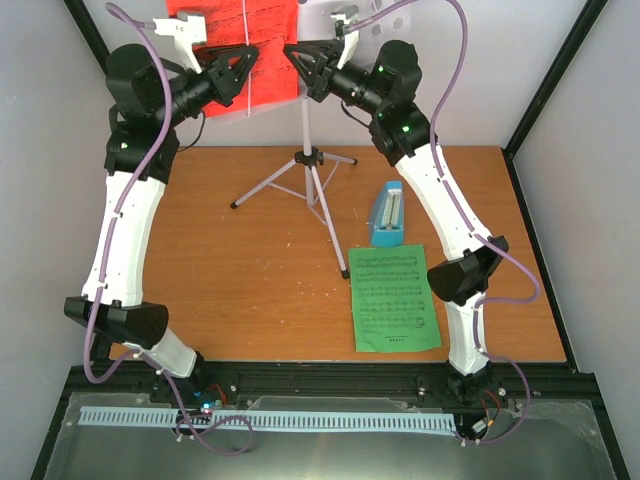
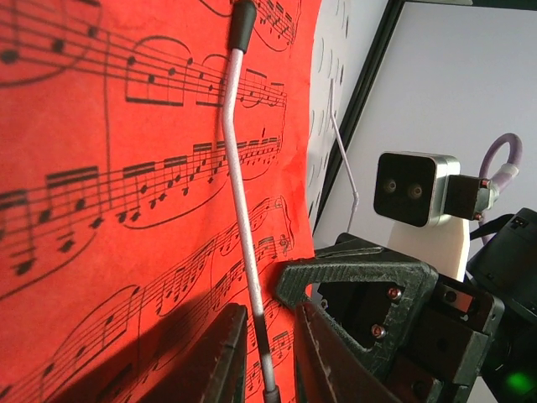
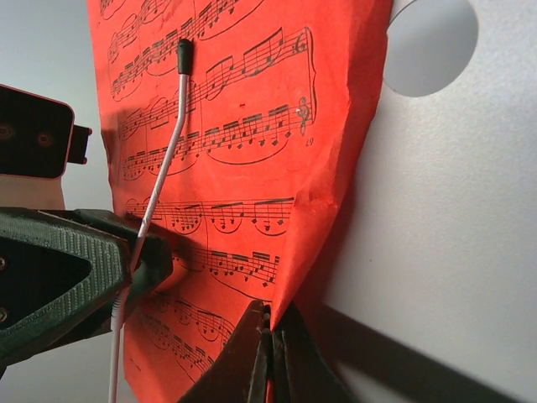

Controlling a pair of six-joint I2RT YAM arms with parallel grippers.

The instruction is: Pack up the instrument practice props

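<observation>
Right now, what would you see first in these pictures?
The bright red sheet on the stand at the back, with both arms reaching up to it. The right gripper pinches its edge, and the left gripper has its fingers either side of the thin wire lying across the page. Next, the green sheet lying flat on the table near the blue metronome.

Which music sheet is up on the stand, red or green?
The red sheet: it sits upright against the stand at the back. The green sheet lies flat on the table, beside the blue metronome.
</observation>
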